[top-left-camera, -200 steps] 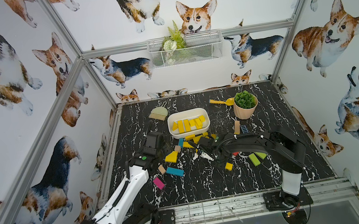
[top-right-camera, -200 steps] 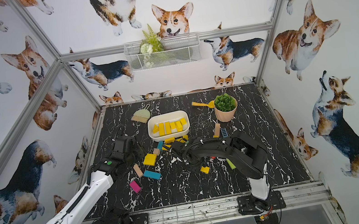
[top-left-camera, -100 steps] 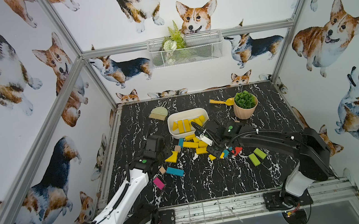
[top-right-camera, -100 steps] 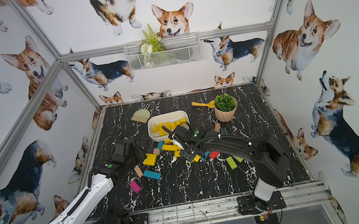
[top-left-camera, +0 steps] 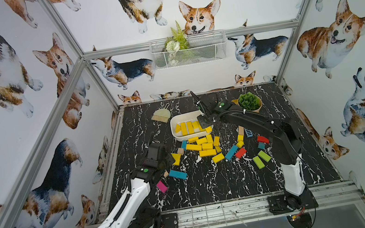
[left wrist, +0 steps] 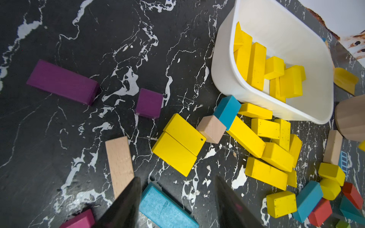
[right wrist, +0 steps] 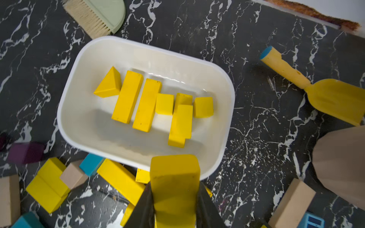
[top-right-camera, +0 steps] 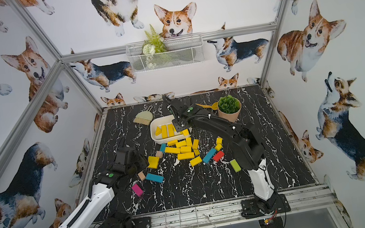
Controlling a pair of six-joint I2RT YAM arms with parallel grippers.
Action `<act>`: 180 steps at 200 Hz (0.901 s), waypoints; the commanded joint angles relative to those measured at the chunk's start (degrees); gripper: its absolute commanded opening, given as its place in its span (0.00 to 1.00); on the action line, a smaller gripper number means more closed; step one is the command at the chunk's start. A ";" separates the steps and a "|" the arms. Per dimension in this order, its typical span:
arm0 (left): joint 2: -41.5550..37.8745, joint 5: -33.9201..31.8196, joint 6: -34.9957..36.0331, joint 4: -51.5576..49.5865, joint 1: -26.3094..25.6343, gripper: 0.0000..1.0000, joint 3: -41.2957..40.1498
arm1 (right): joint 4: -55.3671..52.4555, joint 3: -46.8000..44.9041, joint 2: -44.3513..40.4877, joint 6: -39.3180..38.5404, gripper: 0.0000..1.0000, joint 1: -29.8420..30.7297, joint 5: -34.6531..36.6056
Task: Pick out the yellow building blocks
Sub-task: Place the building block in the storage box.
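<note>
Right jaws clamped on bright yellow wooden block [right wrist: 174, 177] over white plastic tub [right wrist: 85, 122] edge, left jaws parted, empty, above black marbled bench [left wrist: 49, 128]

Twin high front overviews; close downward wrist views, both onto white tray [right wrist: 83, 110]

Tabletop [top-left-camera: 211, 188]: black marble with white veins, lower middle of both top views.
Wire basket [top-left-camera: 188, 50]: white mesh, on the back wall at upper centre; fern and white flowers inside.
White tub [right wrist: 83, 126]: rounded rectangle, centre of frame.
Hand brush [top-left-camera: 162, 115]: pale green, just left of the tub.
Potted plant [top-left-camera: 249, 102]: tan pot, right of the tub.
Toy scoop [right wrist: 316, 92]: yellow, long-handled, between tub and pot.
Lime-green bars [top-left-camera: 258, 162]: two side by side, lower right.
Pink block [top-left-camera: 162, 186]: lower left, near a teal bar [top-left-camera: 178, 174].
</note>
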 commanded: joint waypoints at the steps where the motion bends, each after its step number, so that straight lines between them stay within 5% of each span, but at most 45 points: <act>1: -0.86 0.20 -0.92 1.15 0.07 0.62 -0.60 | -4.83 8.57 6.78 3.21 0.19 -2.00 1.92; 38: -1.81 -0.16 -0.73 1.00 0.11 0.62 -1.04 | -7.10 19.11 15.86 2.77 0.18 -4.42 3.06; 99: -1.33 -0.68 -0.47 1.25 0.11 0.62 -1.49 | -5.91 19.55 20.95 3.28 0.20 -4.98 3.06; 180: 4.18 -3.20 -4.68 -2.19 0.10 0.62 1.49 | -0.74 11.54 11.31 2.44 0.49 -4.41 1.60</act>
